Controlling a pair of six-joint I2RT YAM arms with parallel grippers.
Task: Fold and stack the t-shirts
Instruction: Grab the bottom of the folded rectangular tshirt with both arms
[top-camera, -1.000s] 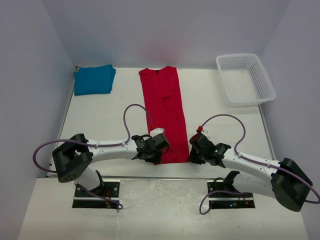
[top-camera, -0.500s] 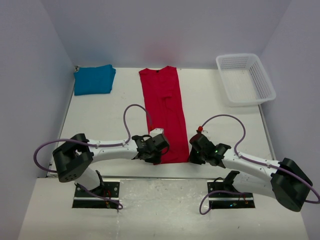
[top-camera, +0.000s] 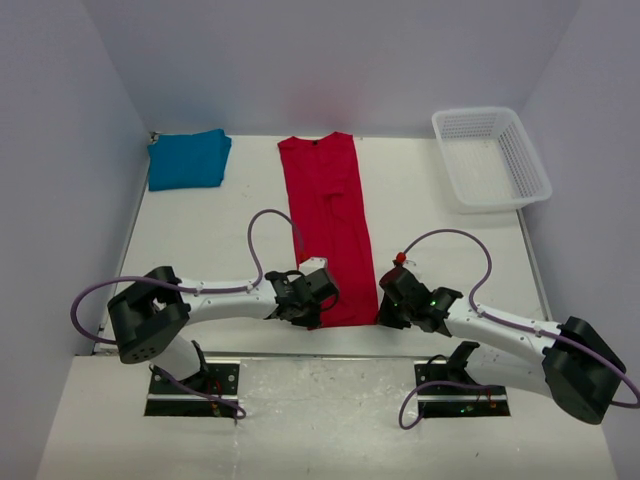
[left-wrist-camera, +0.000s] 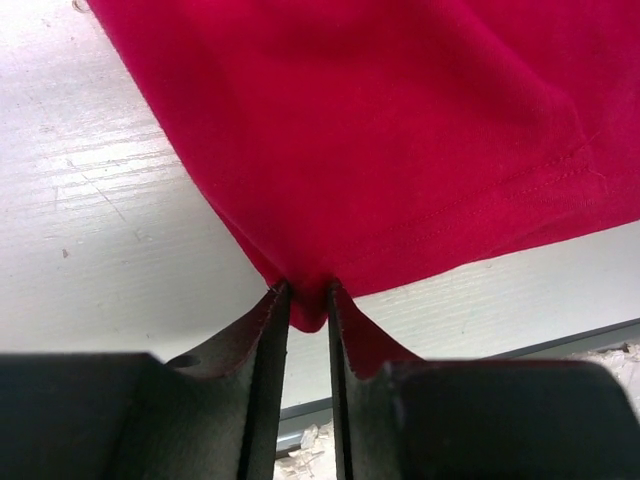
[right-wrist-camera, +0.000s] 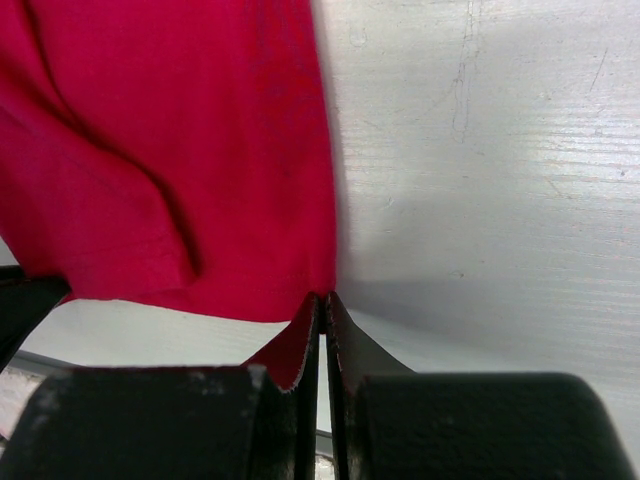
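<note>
The red t-shirt lies as a long narrow strip down the middle of the top view, collar at the upper end. Each hem corner is pinched: the left hand grasps the lower-left one, and the right hand is clenched on the lower-right. Both grips catch only the cloth's very tip, so a corner could slip out on lifting and the fold land crooked. The teal t-shirt sits folded on the table, upper left. The white basket stands at the upper right, with nothing showing inside.
</note>
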